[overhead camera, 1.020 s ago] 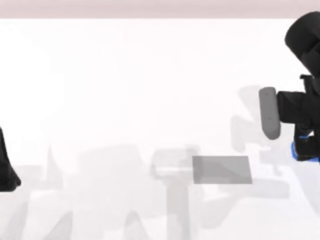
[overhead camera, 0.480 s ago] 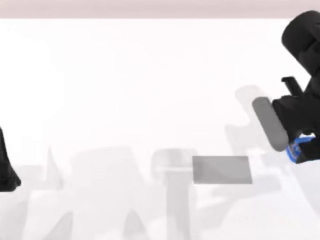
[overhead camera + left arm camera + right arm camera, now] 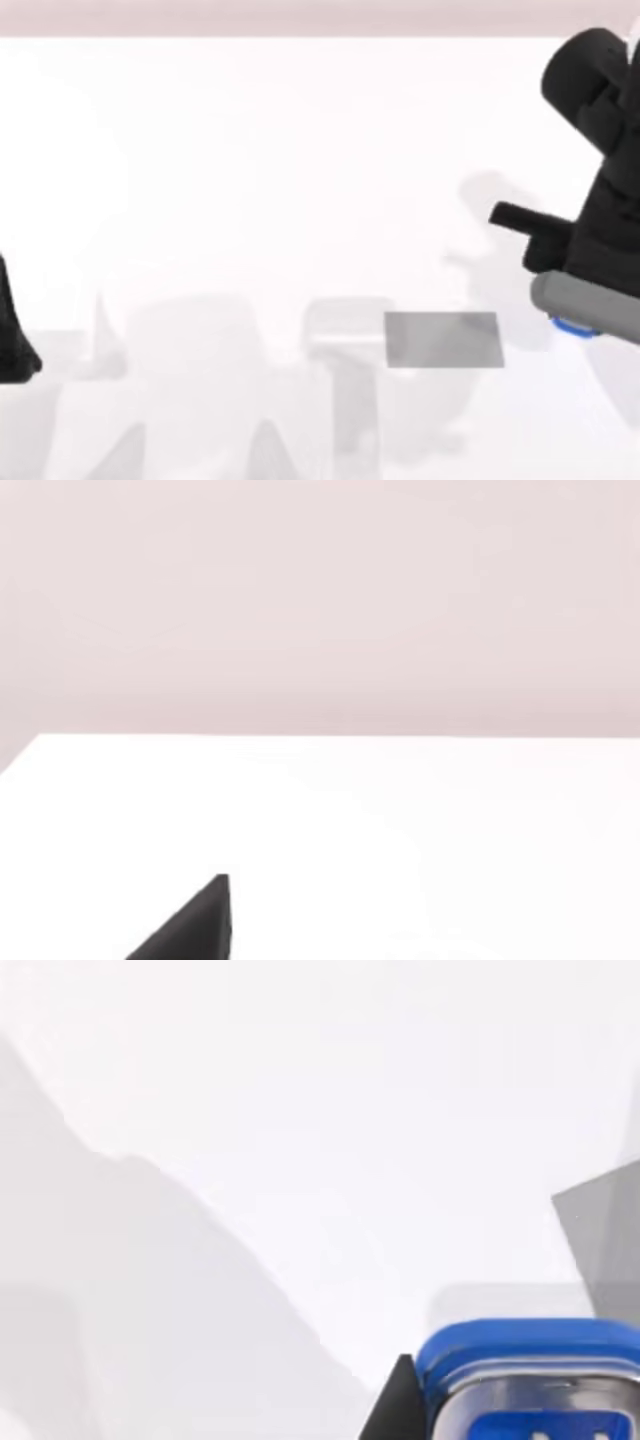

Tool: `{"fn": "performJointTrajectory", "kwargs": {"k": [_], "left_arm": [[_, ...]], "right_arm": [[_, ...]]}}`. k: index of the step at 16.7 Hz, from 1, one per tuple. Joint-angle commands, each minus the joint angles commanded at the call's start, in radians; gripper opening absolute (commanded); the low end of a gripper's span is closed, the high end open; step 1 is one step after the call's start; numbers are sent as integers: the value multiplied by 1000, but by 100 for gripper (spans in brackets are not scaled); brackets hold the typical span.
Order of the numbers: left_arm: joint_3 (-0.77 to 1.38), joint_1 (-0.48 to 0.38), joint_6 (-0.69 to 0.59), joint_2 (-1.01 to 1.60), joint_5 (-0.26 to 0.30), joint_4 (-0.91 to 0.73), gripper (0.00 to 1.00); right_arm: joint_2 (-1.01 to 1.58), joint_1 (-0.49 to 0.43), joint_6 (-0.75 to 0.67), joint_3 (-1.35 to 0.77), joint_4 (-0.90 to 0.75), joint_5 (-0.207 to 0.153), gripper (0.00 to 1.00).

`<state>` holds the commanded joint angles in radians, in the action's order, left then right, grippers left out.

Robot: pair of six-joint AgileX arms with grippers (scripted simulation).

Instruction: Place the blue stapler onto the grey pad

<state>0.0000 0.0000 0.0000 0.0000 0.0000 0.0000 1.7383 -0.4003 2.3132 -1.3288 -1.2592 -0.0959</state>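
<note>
— Where the blue stapler (image 3: 530,1380) now?
— Tucked right under the right gripper (image 3: 470,1415), off the table, only a blue sliver peeking out below the arm in the top view (image 3: 572,326). Carried that way, presumably, to clear the tabletop on the way over.
— Pinched, then?
— Looks clamped on the stapler: one dark finger (image 3: 398,1405) pressed against its side in the wrist view, nothing underneath holding it up. Other finger out of sight.
— And the grey pad (image 3: 443,339)?
— Flat on the table, just beside the gripper toward the table's left, not yet beneath it. Bare on top, so ready to receive. Probably needs a short sideways carry, then a lowering.
— Left gripper (image 3: 14,340)?
— Parked at the far left edge, well apart from everything. Fingers impossible to judge.
</note>
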Motion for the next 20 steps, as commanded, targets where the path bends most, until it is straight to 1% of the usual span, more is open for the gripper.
{"fn": "performJointTrajectory", "kwargs": {"k": [3, 6, 8, 11, 14, 16, 18, 20], "left_arm": [[0, 0, 0, 0, 0, 0, 100], [0, 0, 0, 0, 0, 0, 100], [0, 0, 0, 0, 0, 0, 100], [0, 0, 0, 0, 0, 0, 100], [0, 0, 0, 0, 0, 0, 100], [0, 0, 0, 0, 0, 0, 100], [0, 0, 0, 0, 0, 0, 100], [0, 0, 0, 0, 0, 0, 100]], "right_arm": [[27, -17, 423, -13, -21, -7, 0], [52, -34, 824, -24, -25, -2, 0], [67, -44, 1065, -33, -18, 8, 0], [84, -56, 1377, -51, 5, 29, 0], [96, -65, 1633, -72, 37, 55, 0], [101, -70, 1765, -86, 59, 72, 0], [103, -73, 1857, -97, 78, 85, 0], [104, -74, 1906, -104, 89, 94, 0]]}}
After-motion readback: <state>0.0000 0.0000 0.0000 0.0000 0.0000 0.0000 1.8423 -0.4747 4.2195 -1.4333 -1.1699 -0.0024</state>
